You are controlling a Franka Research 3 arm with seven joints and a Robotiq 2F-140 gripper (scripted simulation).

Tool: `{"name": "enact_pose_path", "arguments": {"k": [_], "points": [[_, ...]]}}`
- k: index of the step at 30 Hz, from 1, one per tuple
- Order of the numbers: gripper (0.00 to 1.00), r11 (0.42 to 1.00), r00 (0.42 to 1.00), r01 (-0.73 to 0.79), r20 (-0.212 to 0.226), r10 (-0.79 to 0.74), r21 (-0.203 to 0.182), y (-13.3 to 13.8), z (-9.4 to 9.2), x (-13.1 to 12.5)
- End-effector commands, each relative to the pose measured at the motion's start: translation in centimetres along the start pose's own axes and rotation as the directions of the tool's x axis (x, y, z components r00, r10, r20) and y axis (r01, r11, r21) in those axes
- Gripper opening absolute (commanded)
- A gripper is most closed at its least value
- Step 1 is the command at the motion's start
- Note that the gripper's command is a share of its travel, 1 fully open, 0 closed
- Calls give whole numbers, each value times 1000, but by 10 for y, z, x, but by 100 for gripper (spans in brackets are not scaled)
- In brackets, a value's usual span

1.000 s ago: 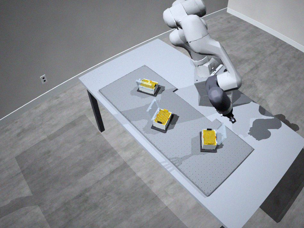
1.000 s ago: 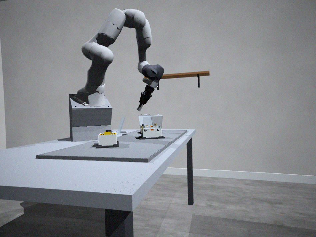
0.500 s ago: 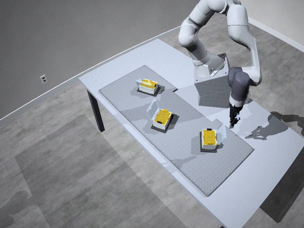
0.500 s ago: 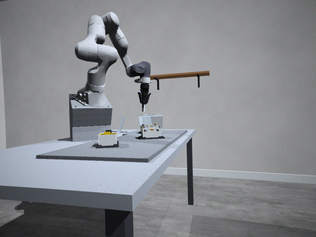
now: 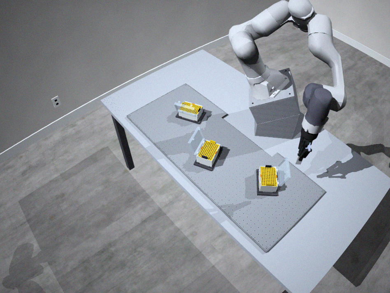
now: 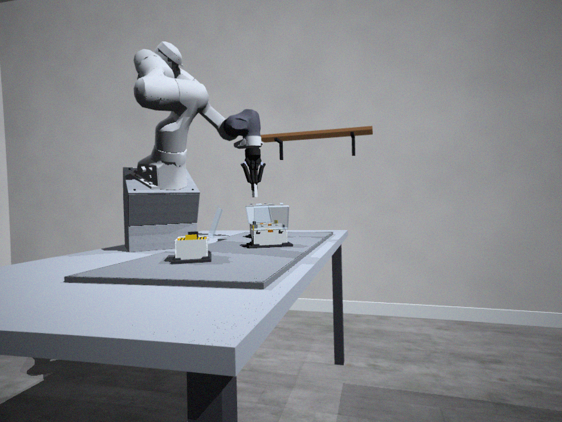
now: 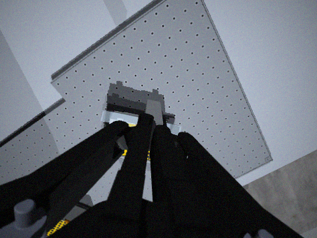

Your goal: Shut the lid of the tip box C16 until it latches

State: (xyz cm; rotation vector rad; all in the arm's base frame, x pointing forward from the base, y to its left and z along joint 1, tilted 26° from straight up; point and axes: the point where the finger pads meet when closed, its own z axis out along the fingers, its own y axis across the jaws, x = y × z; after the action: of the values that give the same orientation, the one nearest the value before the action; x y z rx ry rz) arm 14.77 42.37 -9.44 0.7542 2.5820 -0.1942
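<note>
Three white tip boxes with yellow inserts sit on dark holder plates on the perforated board. In the top view they are the far-left box (image 5: 189, 110), the middle box (image 5: 207, 152) and the near-right box (image 5: 268, 179). The middle box's clear lid (image 5: 195, 140) and the near-right box's lid (image 5: 283, 171) stand open. The ID stickers are too small to read. My gripper (image 5: 300, 157) is shut and empty, pointing down just behind the near-right box's lid. In the exterior view it (image 6: 254, 190) hangs a little above that lid (image 6: 268, 213). In the wrist view the fingertips (image 7: 152, 113) cover the lid's top edge.
The grey perforated board (image 5: 226, 167) lies on the table. My pedestal (image 5: 274, 116) stands behind the board. A wooden wall shelf (image 6: 318, 134) hangs beyond the table. The table's end edge is to the right of the near-right box.
</note>
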Motion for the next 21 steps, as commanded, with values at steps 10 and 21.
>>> {"name": "enact_pose_path", "arguments": {"k": [10, 21], "points": [[0, 1000, 1000, -22, -9, 22, 18, -5, 7, 2], [0, 1000, 1000, -22, -9, 22, 18, -5, 7, 2]]}}
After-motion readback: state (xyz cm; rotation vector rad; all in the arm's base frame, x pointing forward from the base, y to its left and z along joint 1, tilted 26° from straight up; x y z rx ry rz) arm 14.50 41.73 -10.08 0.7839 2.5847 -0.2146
